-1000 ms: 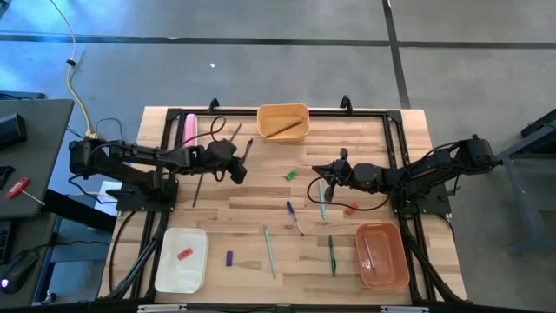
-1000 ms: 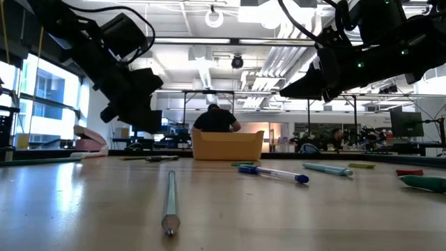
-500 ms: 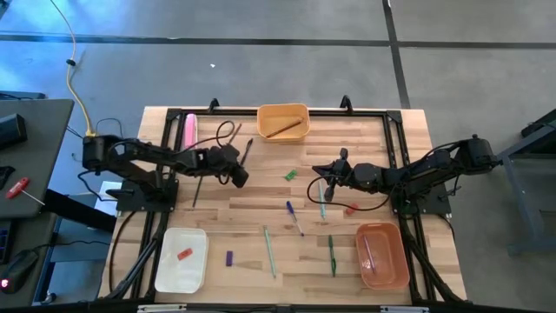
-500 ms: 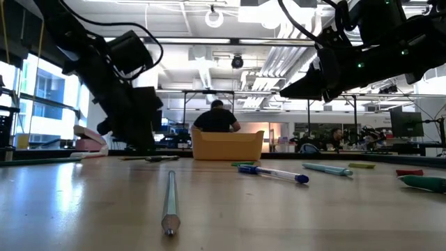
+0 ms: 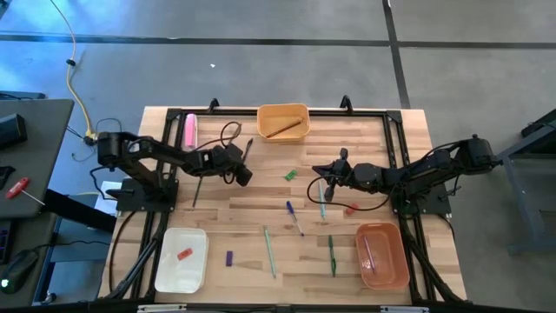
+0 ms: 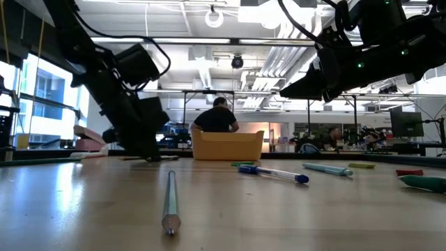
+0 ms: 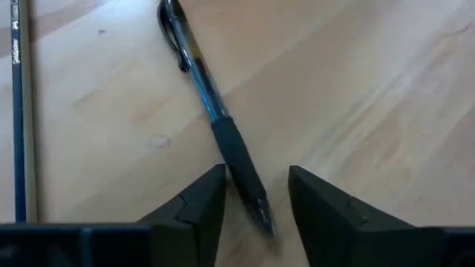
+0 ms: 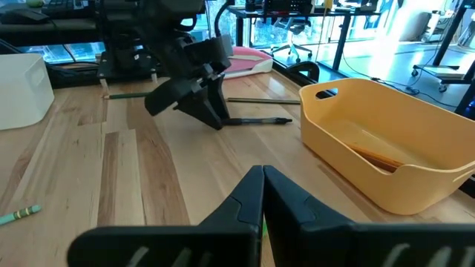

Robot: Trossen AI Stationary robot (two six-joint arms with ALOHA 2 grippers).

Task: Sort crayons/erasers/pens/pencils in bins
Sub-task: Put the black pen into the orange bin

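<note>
At top centre we see the yellow-orange bin (image 5: 283, 122) holding a brown pencil (image 5: 284, 129). The white bin (image 5: 181, 260), lower left, holds a red eraser (image 5: 183, 255). The salmon bin (image 5: 381, 255) sits lower right. Our left gripper (image 7: 256, 194) stands open astride a dark pen (image 7: 215, 122) on the table (image 5: 261, 204); the right gripper (image 8: 261, 194) hangs closed, empty, mid-right.

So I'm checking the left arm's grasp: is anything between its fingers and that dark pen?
Nothing visible. The left gripper is open, its fingers on either side of the dark pen lying on the table.
</note>
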